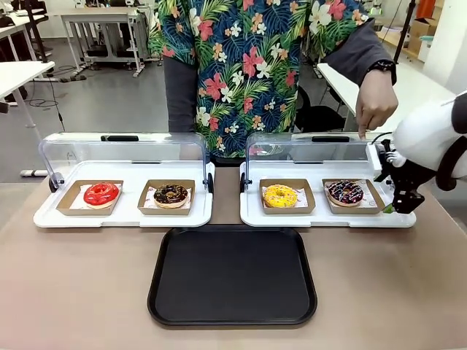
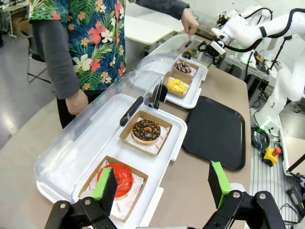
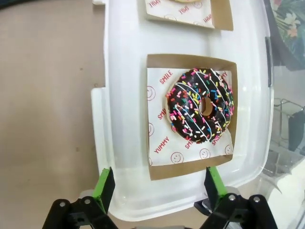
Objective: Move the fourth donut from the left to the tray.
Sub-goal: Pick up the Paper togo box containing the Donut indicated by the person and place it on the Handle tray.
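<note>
Looking from the front, four donuts sit in a row: a red donut point(image 1: 101, 194), a chocolate donut with crumbs point(image 1: 171, 195), a yellow donut point(image 1: 280, 195), and the fourth donut point(image 1: 345, 192), dark with stripes. Each one lies in its own brown dish, so there are four dishes. Two donuts share each of the two white trays point(image 1: 124, 216), and the two clear lids point(image 1: 124, 149) are tipped up at the back. One black tray point(image 1: 232, 275) lies on the table, just in front of the white trays, with nothing on it.

The fourth donut is at the right end of the right white tray. The right claw point(image 1: 394, 208) is just beside that end. A person's hand point(image 1: 376, 102) touches the top of that lid.

The right wrist view looks straight down on the fourth donut point(image 3: 200, 105). It shows tiny colored sprinkles, and paper point(image 3: 159, 124) printed with SMILE and YUMMY. The right claw point(image 3: 158, 186) has its fingers wide apart, holding nothing.

The left wrist view shows the left claw point(image 2: 162, 183), fingers apart too, off to the left of the tray with the red donut point(image 2: 116, 176).
</note>
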{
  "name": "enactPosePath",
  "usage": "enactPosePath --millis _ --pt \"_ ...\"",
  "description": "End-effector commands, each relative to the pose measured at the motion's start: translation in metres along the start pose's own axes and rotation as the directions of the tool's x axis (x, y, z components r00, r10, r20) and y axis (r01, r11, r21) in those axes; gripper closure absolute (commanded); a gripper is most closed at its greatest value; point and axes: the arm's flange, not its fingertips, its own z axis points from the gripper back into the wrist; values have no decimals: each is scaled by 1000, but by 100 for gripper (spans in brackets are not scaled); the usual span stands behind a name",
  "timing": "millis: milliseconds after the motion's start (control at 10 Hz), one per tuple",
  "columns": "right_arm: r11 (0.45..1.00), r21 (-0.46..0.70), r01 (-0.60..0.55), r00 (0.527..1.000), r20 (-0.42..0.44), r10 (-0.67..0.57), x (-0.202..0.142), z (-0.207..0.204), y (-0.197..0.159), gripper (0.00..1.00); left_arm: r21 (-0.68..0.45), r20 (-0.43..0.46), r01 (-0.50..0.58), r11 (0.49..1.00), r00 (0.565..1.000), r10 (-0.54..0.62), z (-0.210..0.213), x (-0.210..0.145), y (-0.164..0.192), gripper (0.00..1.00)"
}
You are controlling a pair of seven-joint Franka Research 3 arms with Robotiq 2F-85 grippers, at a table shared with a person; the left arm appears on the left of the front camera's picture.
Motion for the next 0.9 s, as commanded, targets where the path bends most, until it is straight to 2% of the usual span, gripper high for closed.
enactPosePath --millis 0,800 --pt "1000 -18 14 999 -49 -15 6 -12 -6 0 0 4 1 1000 1000 -1 1 2 -1 0" --pt "1000 -29 -11 997 -74 9 -2 -47 -17 0 0 4 1 1000 1000 -1 1 2 -1 0"
